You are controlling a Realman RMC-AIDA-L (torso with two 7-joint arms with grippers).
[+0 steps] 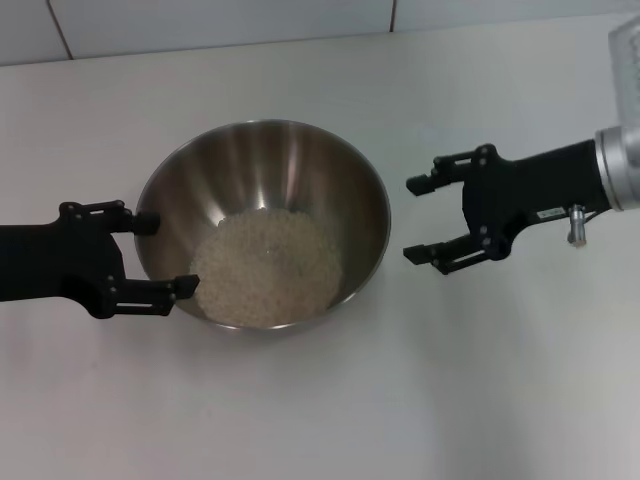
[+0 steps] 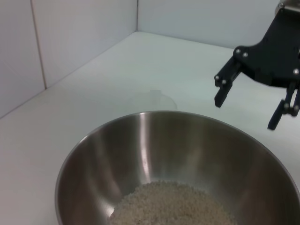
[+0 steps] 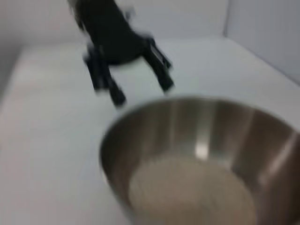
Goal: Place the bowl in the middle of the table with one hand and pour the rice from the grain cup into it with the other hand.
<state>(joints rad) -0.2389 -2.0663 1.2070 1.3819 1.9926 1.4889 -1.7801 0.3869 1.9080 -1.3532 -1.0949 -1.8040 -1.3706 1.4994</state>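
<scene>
The steel bowl (image 1: 262,160) stands at the middle of the white table (image 1: 320,400) with a heap of rice (image 1: 267,266) inside. My left gripper (image 1: 166,254) is open at the bowl's left side, its fingertips around the rim. My right gripper (image 1: 413,220) is open and empty, a little to the right of the bowl and apart from it. It also shows in the left wrist view (image 2: 248,110) beyond the bowl (image 2: 140,140). A clear pale object, seemingly the grain cup (image 1: 626,50), is cut off by the far right edge.
A tiled wall (image 1: 200,20) runs along the table's far edge. The right wrist view shows the bowl (image 3: 262,136), the rice (image 3: 187,192) and the left gripper (image 3: 133,91) behind it.
</scene>
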